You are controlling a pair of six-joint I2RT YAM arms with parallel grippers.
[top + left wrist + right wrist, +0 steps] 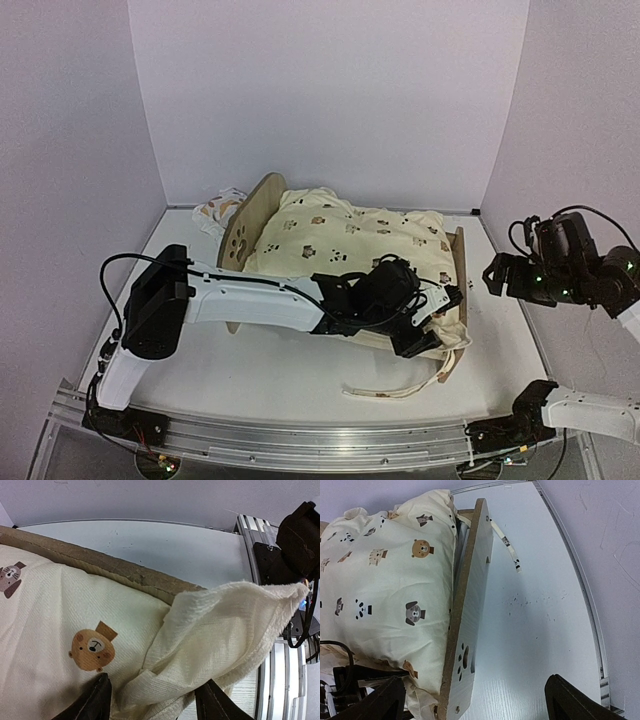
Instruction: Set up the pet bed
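Here, the left claw [156, 680] has its fingers [97, 700] partly apart, and a loose fold of the quilt [215, 630] fills the gap between them. Whether they already pinch it, I cannot tell. Just beyond the fold, the right plywood end board [125, 572] crosses in front of the fingers, and past it there is bare bench [165, 545].

In the top view, this claw sits at the near right corner of the pet bed [250, 215]. The bed stretches away from it to the left and a little farther back, so its long axis runs across the bench, from one rounded end board to the other.

The right claw [477, 700] is wide open and holds nothing. It hovers off the right end of the bed, with the paw-print end board [470, 605] ahead of it and the quilt further to its left.

The left arm is clearly the nearer one. I judge that the next move is to spread this quilt corner — a pull across the long axis could shift the light frame.
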